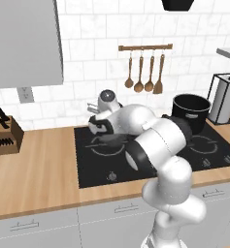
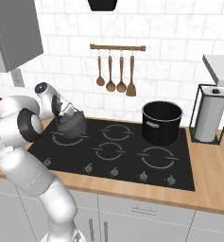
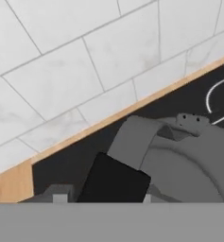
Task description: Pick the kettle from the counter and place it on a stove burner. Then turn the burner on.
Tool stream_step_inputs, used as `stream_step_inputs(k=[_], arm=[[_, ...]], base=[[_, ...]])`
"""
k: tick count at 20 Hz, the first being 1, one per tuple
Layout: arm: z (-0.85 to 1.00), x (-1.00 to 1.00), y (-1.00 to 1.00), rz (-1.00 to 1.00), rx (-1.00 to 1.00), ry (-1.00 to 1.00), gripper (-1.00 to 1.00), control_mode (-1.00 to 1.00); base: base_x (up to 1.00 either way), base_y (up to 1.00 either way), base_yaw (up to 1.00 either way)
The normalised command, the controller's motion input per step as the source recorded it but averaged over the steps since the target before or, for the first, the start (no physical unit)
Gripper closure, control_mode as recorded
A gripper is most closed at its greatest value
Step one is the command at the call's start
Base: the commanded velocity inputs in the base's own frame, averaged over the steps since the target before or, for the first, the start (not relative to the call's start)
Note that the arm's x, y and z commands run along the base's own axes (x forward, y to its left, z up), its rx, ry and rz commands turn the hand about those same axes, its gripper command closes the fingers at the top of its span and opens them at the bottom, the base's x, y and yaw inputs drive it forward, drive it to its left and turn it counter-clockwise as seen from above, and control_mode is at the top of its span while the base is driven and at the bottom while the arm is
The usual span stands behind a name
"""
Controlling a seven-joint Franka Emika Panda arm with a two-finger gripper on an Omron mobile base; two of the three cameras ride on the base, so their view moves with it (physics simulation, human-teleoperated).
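Note:
The dark grey kettle (image 2: pixel 72 125) is at the back left of the black cooktop (image 2: pixel 132 165), over a burner mark of pale broken circles (image 2: pixel 66 138). I cannot tell whether its base touches the glass. My gripper (image 2: pixel 68 113) comes down from the left and is shut on the kettle's arched handle. In the hand view the black handle sleeve (image 3: pixel 114 182) sits between my fingertips, with the round kettle body (image 3: pixel 189 165) beyond. In the left base view my arm hides most of the kettle (image 1: pixel 106 130) above the burner mark (image 1: pixel 109 147). The wood-grain counter (image 1: pixel 34 164) runs on both sides.
A tall black pot (image 2: pixel 161 122) stands on the back right burner. A paper towel holder (image 2: pixel 210 113) is on the counter at the right, and a knife block (image 1: pixel 5 134) at the left. Wooden utensils (image 2: pixel 116 71) hang on the wall. Knobs (image 2: pixel 114 172) line the cooktop's front edge.

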Motion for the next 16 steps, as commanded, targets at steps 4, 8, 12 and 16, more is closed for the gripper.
stream_step_inputs(k=[4, 8, 12, 16], arm=[[-0.34, 0.0, -0.07, -0.01, 0.08, -0.01, 1.0, -1.0], [-0.17, -0.07, -0.14, -0.01, 0.25, -0.13, 1.0, -1.0], [-0.01, -0.01, -0.52, 0.0, 0.43, -0.03, 1.0, -1.0], [0.16, 0.0, -0.44, 0.0, 0.29, 0.0, 1.0, -1.0]], base=[[0.0, 0.0, 0.0], [0.0, 0.0, 0.0], [0.0, 0.0, 0.0], [0.0, 0.0, 0.0]])
